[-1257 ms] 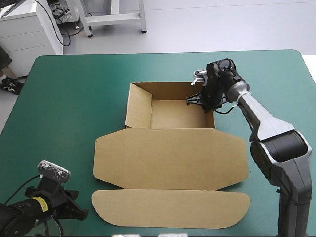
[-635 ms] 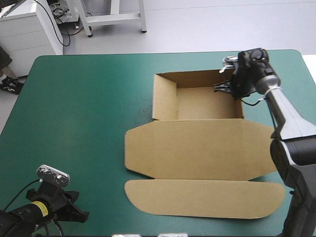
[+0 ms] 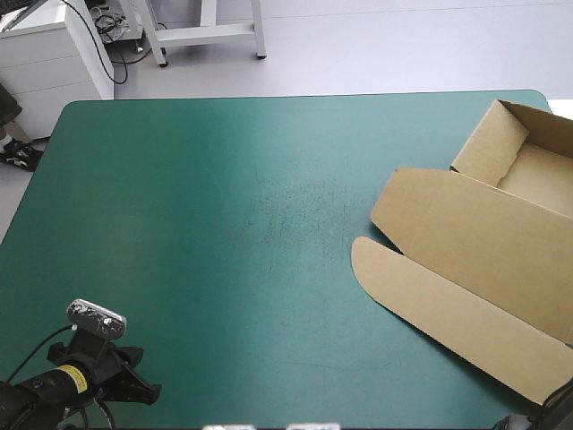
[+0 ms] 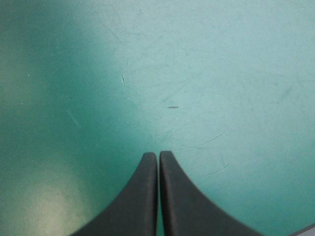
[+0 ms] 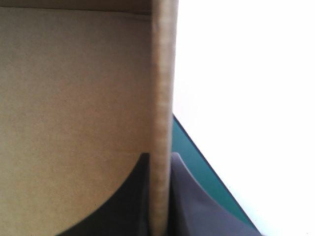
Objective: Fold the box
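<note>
The brown box (image 3: pixel 474 242) lies at the table's right edge, turned at an angle and partly cut off by the high view. Its open tray (image 3: pixel 528 166) with raised walls is at the far right. The flat lid and its rounded flap (image 3: pixel 430 309) stretch toward the front. In the right wrist view my right gripper (image 5: pixel 160 158) is shut on a raised box wall (image 5: pixel 161 88), one black finger on each side. It does not appear in the high view. My left gripper (image 3: pixel 141 387) rests at the front left corner, shut (image 4: pixel 158 155), with only teal-green cover ahead.
The teal-green cover (image 3: pixel 224 215) spreads bare from the left edge to the box. In the right wrist view the table's edge (image 5: pixel 206 172) runs close beside the held wall, with bright floor beyond it.
The box has slid from the table's middle to its right edge and turned, held by the right gripper, which has left the high view. The left arm has stayed put.
</note>
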